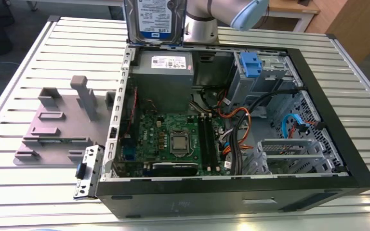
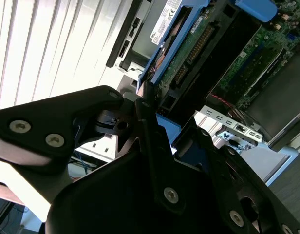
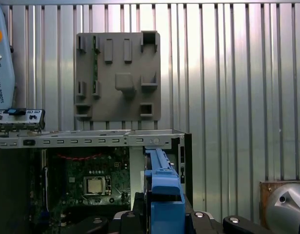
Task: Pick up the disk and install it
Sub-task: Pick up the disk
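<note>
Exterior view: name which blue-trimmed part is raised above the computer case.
The disk, standing upright over the case rim, with a white-and-blue label. The blue clip and the blue cable both sit down inside the case.

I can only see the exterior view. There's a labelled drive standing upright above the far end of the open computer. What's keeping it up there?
Observer: The gripper is shut on the disk; the second wrist view shows it clamping the blue-railed edge.
Visitor: What's on the side facing away from me?
Observer: A green circuit board with a row of connector pins, seen in the second wrist view.
Visitor: Is it hanging over the computer or outside it?
Observer: In the first wrist view its blue rail runs close beside the case wall, with the motherboard on one side and the slatted table on the other.
</note>
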Available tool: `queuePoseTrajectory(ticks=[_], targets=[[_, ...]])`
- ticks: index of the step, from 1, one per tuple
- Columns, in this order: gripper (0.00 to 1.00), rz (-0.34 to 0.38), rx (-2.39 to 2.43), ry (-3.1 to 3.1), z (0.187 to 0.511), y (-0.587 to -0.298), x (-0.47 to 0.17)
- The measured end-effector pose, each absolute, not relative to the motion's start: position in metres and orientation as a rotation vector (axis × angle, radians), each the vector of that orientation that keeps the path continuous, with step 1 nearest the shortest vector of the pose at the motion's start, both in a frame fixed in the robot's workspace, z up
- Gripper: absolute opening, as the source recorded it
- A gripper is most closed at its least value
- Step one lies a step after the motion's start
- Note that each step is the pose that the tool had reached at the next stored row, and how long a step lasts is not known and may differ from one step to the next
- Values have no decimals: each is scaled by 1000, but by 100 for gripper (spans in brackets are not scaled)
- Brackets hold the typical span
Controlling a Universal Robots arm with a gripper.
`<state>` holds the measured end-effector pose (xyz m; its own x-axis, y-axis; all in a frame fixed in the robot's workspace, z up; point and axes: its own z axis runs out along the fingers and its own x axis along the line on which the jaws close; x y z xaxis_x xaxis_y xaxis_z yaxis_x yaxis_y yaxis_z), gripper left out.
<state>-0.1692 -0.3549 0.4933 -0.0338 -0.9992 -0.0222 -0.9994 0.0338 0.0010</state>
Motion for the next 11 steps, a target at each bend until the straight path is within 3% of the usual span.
queuePoseTrajectory(ticks=[11], targets=[[36,25,-2173,2248,493,-355,-166]])
